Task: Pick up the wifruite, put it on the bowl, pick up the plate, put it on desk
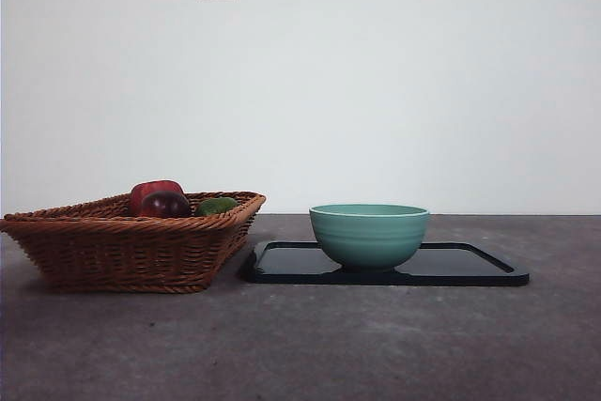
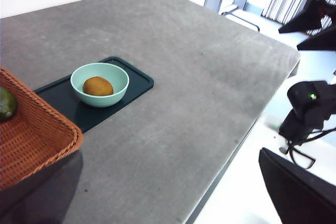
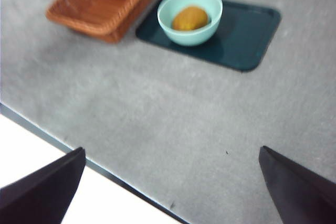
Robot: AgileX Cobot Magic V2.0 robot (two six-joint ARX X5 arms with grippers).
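While both arms hang back high above the dark grey mottled surface (image 1: 376,345), the right tool (image 3: 170,182) is spread wide and grasps nothing; the left tool is also spread wide and grasps nothing. Well away from them, the rough orange-brown wifruite (image 3: 190,18) lies inside the deep mint-green ribbed bowl (image 1: 369,234), which stands on the glossy black rectangular plate (image 1: 470,268). Just beside that plate sits a woven brown wicker basket (image 1: 131,246) holding a dark red fruit (image 1: 160,199) and a green fruit (image 1: 217,206).
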